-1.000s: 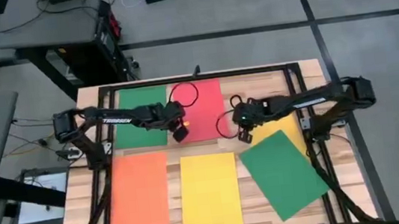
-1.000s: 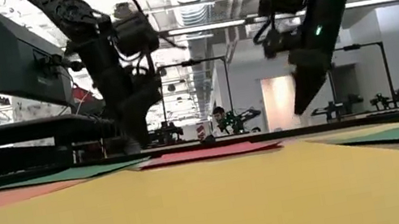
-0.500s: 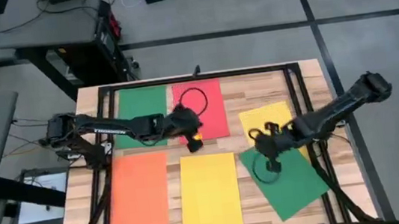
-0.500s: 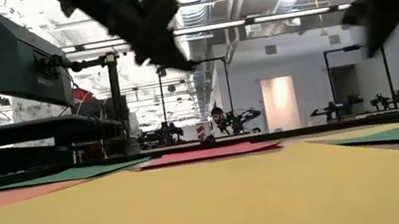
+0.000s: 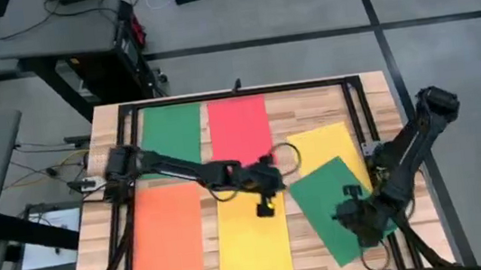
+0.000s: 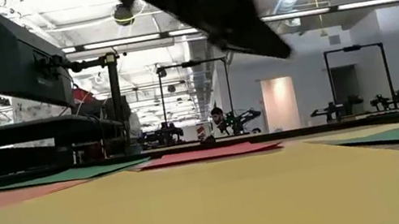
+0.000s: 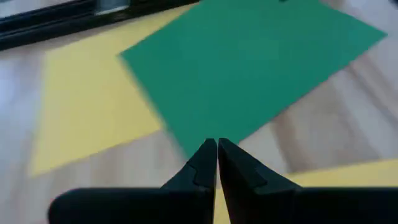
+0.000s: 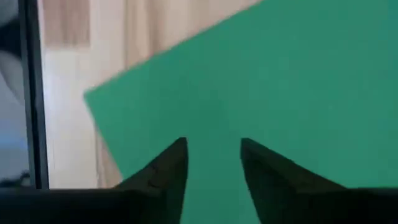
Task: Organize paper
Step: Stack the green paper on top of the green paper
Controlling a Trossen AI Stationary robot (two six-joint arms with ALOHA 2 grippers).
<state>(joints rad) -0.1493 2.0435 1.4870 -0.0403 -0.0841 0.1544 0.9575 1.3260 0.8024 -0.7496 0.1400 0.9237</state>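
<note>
Skewed green sheet (image 5: 340, 207) lies flat at the table's right, overlapping a yellow sheet (image 5: 319, 147) — thin, floppy, slippery; best pinched at a corner. Right gripper (image 8: 213, 163) over it, jaws parted; left gripper (image 7: 217, 163) nearby, pinched together, empty.

- Wooden worktop (image 5: 311, 113) — six sheets lie flat.
- Far row: green (image 5: 170, 129), red (image 5: 238, 128).
- Near row: orange (image 5: 168, 230), yellow (image 5: 250, 238).
- Right: tilted green (image 5: 325, 200) overlapping another yellow (image 5: 321, 144).
</note>
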